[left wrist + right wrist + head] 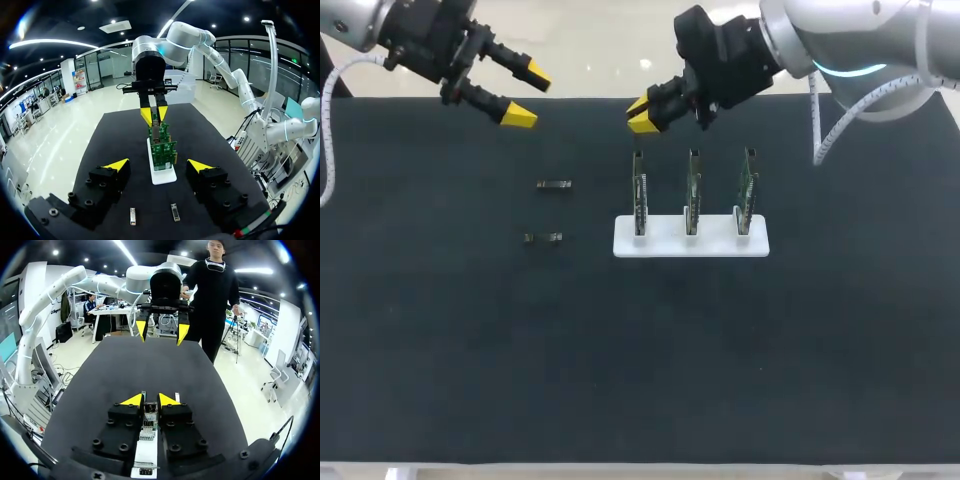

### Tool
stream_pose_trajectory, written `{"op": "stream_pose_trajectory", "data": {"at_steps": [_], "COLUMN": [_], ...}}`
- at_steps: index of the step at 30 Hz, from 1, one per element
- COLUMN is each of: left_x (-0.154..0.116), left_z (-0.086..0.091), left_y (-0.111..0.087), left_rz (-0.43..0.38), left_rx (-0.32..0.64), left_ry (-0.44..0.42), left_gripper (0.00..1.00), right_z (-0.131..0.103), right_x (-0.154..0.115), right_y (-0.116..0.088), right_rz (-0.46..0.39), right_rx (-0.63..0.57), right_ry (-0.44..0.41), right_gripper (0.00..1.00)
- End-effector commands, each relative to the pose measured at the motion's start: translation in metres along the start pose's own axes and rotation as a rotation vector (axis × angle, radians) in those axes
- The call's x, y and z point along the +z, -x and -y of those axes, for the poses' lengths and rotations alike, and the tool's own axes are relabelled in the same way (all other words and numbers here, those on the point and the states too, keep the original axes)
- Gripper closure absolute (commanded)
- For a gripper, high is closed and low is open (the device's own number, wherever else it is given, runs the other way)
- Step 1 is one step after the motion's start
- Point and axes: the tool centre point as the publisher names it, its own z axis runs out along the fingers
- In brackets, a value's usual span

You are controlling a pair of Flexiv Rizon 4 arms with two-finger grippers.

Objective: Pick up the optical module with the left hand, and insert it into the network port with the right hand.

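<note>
Two small, slim, dark oblong parts with metallic glints lie flat on the worktop (640, 360): rear optical module (553, 185) and front optical module (542, 238), parallel, near each other, not touching. Neither is held. In the left wrist view both lie just ahead of the black finger blocks, short silvery bars.

Beside them stands a flat white rectangular base (665, 240) with a smooth matte look. It holds three thin green circuit boards (692, 195), upright on edge in a row, evenly spaced. The network ports on them are too small to make out.

The worktop surface is black, matte and cloth-like.

Left end effector (528, 95) hangs over the far edge, beyond the modules, released: its wedge-shaped yellow tips are spread wide and hold nothing.

Right end effector (642, 115) is at the top of the board nearest the modules, its yellow tips close with a narrow gap, gripping it. Both have chunky black bolted bodies.
</note>
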Motion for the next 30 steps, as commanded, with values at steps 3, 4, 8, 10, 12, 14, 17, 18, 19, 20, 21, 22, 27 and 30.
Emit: {"op": "stream_pose_trajectory", "data": {"at_steps": [3,4,8,10,12,14,17,18,19,20,21,22,27,30], "left_x": [-0.0003,-0.0003,-0.0003,-0.0003,-0.0003,-0.0003,-0.0003,-0.0003,-0.0003,-0.0003,-0.0003,-0.0003,-0.0003,-0.0003], "left_z": [-0.0012,-0.0012,-0.0012,-0.0012,-0.0012,-0.0012,-0.0012,-0.0012,-0.0012,-0.0012,-0.0012,-0.0012,-0.0012,-0.0012], "left_y": [0.0004,0.0004,0.0004,0.0004,0.0004,0.0004,0.0004,0.0004,0.0004,0.0004,0.0004,0.0004,0.0004,0.0004], "left_rz": [-0.003,-0.003,-0.003,-0.003,-0.003,-0.003,-0.003,-0.003,-0.003,-0.003,-0.003,-0.003,-0.003,-0.003], "left_rx": [-0.001,-0.001,-0.001,-0.001,-0.001,-0.001,-0.001,-0.001,-0.001,-0.001,-0.001,-0.001,-0.001,-0.001], "left_ry": [-0.003,-0.003,-0.003,-0.003,-0.003,-0.003,-0.003,-0.003,-0.003,-0.003,-0.003,-0.003,-0.003,-0.003], "left_gripper": [0.00,0.00,0.00,0.00,0.00,0.00,0.00,0.00,0.00,0.00,0.00,0.00,0.00,0.00], "right_z": [-0.0002,-0.0004,-0.0010,-0.0016,-0.0024,-0.0032,-0.0036,-0.0036,-0.0038,-0.0039,-0.0040,-0.0041,-0.0047,-0.0050], "right_x": [-0.0014,-0.0015,-0.0016,-0.0015,-0.0014,-0.0018,-0.0023,-0.0024,-0.0026,-0.0027,-0.0028,-0.0029,-0.0033,-0.0032], "right_y": [0.0017,0.0018,0.0009,-0.0001,-0.0005,-0.0003,-0.0001,-0.0003,-0.0005,-0.0006,-0.0007,-0.0008,-0.0005,-0.0004], "right_rz": [-0.002,-0.002,-0.001,0.000,-0.002,-0.004,-0.010,-0.011,-0.012,-0.013,-0.014,-0.015,-0.019,-0.019], "right_rx": [0.008,0.009,0.011,0.013,0.014,0.018,0.026,0.027,0.028,0.029,0.029,0.031,0.035,0.036], "right_ry": [0.007,0.007,0.008,0.006,0.002,-0.001,-0.007,-0.007,-0.008,-0.008,-0.008,-0.009,-0.012,-0.014], "right_gripper": [1.00,1.00,1.00,1.00,1.00,1.00,1.00,1.00,1.00,1.00,1.00,1.00,1.00,1.00]}}
